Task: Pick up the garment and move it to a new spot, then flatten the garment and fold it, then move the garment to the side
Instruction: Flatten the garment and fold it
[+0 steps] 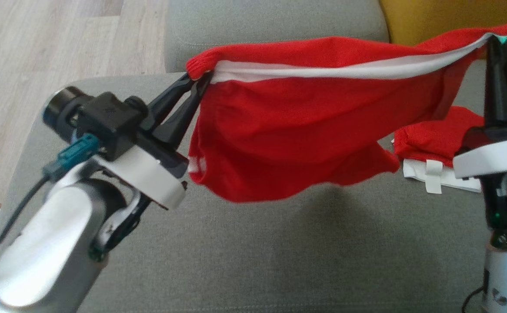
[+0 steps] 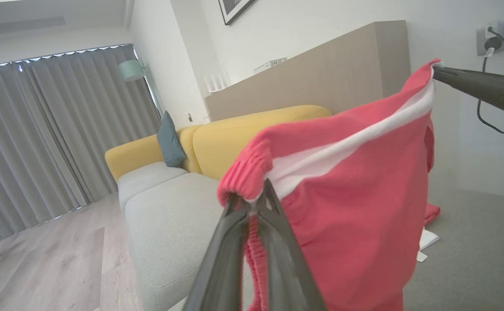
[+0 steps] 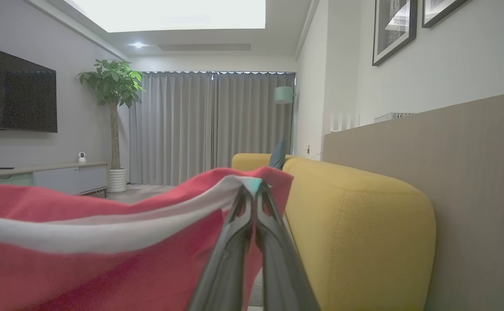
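Note:
A red garment with a white stripe hangs stretched in the air above the grey sofa seat. My left gripper is shut on its left end, at the ribbed edge, seen close up in the left wrist view. My right gripper is shut on the garment's right end, with its tips pinching the stripe in the right wrist view. The garment sags between both grips. Another red garment lies on the seat at the right.
A white label or fabric piece lies on the seat by the other red garment. The yellow backrest runs behind the seat. Wooden floor lies beyond the seat's left edge. A second grey seat cushion is further back.

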Robot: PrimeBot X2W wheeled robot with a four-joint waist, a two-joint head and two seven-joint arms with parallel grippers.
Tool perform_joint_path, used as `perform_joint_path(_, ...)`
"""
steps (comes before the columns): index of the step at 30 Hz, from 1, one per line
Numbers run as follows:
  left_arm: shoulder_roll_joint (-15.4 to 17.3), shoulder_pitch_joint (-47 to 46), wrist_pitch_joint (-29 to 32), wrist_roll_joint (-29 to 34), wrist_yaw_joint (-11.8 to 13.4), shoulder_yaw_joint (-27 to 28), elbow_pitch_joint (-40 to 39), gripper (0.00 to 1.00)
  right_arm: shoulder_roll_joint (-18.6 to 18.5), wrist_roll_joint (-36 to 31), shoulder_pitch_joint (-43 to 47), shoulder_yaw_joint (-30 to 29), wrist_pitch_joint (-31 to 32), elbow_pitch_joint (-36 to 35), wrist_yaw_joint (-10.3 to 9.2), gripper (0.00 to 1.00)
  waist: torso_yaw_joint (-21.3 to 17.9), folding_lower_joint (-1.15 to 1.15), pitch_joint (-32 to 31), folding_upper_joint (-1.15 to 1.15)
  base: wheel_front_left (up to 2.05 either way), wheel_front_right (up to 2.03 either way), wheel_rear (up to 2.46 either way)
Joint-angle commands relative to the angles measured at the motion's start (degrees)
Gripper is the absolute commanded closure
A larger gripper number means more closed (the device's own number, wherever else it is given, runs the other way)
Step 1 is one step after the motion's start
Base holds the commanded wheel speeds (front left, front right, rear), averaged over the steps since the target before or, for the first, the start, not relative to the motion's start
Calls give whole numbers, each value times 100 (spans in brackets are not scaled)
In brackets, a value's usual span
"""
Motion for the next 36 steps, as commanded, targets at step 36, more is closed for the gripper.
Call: perform_joint_path(36,-777,-4432,-2120,-30,-731,630,5316,100,-18,523,-6019,995,-2478,6964,37,100,-7,0,2611,0,0,0,0)
